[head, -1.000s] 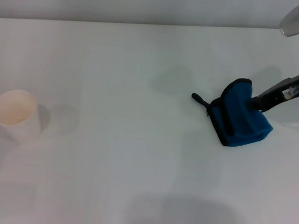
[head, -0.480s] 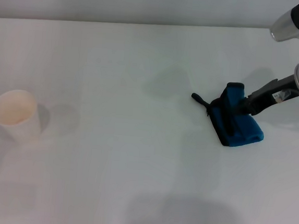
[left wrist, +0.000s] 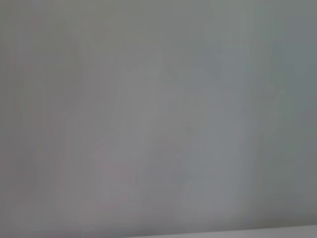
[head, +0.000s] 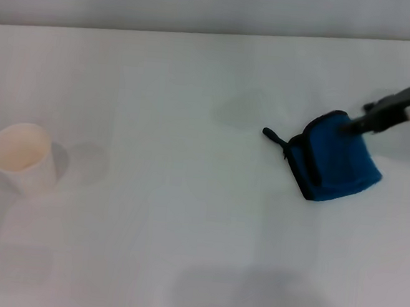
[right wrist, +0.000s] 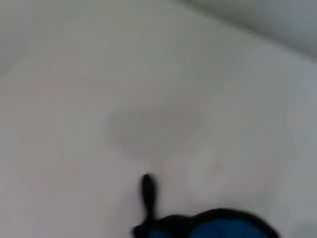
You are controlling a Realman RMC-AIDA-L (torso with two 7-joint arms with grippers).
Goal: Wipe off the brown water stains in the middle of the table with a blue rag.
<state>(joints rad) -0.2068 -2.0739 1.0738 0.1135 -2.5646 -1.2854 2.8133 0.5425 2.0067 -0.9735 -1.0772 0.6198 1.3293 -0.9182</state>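
The blue rag lies right of centre on the white table, with its black loop tab pointing left. My right gripper comes in from the right edge and is opening at the rag's far right corner, which is lifted a little. The right wrist view shows the rag's black-trimmed edge and the tab. I can make out no tan stain; only a faint grey shadow patch lies left of the rag. My left gripper is out of view; its wrist view shows only a blank pale surface.
A white paper cup stands upright near the table's left edge. The table's far edge meets a pale wall. A broad grey shadow lies on the near part of the table.
My right gripper has moved up and to the right. The rag, bunched half a second ago, now spreads wider to the right.
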